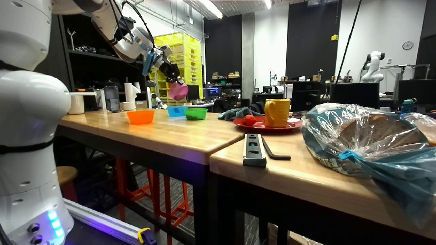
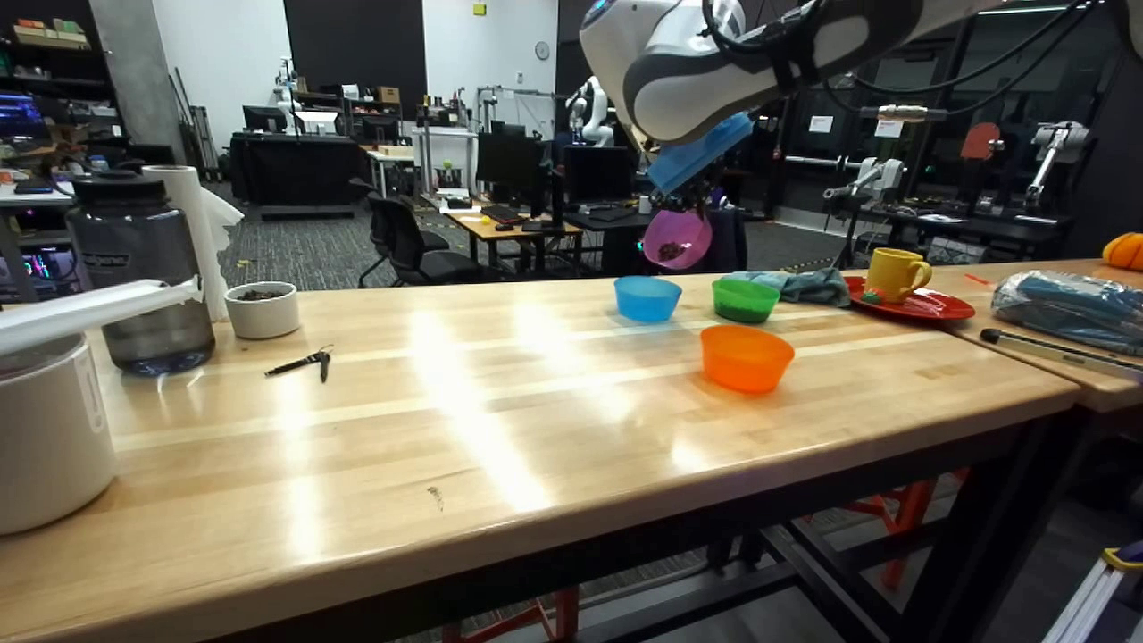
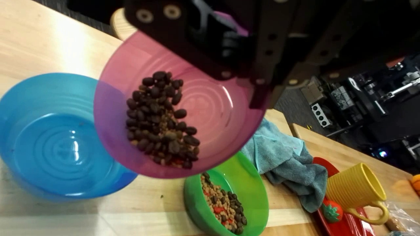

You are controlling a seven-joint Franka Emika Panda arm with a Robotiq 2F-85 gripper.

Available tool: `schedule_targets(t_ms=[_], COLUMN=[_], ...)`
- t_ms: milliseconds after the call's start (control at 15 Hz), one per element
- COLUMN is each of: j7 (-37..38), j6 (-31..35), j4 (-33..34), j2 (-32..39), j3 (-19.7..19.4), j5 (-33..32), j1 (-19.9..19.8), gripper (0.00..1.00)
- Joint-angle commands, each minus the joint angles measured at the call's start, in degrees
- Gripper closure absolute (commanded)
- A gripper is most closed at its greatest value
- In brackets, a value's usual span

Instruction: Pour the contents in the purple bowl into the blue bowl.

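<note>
I have the fingers (image 3: 258, 95) clamped on the rim of the purple bowl (image 3: 203, 108), a round translucent plastic vessel, tilted above the bench (image 2: 402, 429). Dark oval pieces (image 3: 156, 114) bank against its low side. The blue bowl (image 3: 62, 150), ring-patterned inside, stands upright on the glossy wooden bench below.

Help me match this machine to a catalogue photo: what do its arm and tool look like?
The smooth, rounded white arm carries black bands, black cables and a light-blue flat panel; its white base shows glowing blue lights. The angular black tool has pale round bolts.
</note>
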Motion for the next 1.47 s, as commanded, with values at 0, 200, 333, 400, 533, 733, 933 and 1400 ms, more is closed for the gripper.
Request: schedule_targets(t_ms=[0,200,333,400,533,733,933,1400], j7=[1.58,2.35,2.74,2.96,3.67,4.87,6.00,8.02], j6=[-2.51,-3.06,-3.23,-3.34,-3.56,-4.46,-5.69,-8.80], j4=[1.49,1.78,1.77,1.74,1.54,1.13,0.80,0.27], j2=[1.46,2.38,2.88,3.15,3.52,4.11,4.72,6.45], j3=[0.56,0.94,1.17,1.28,1.48,1.87,2.31,3.11], j5=[-3.40,-5.39,-6.61,-7.22,-8.69,-11.27,-13.63,-19.04], j1=[1.29,1.81,2.12,2.31,2.73,3.56,4.26,5.47], gripper=[0.99,0.99,0.99,0.99,0.99,0.99,0.99,0.99])
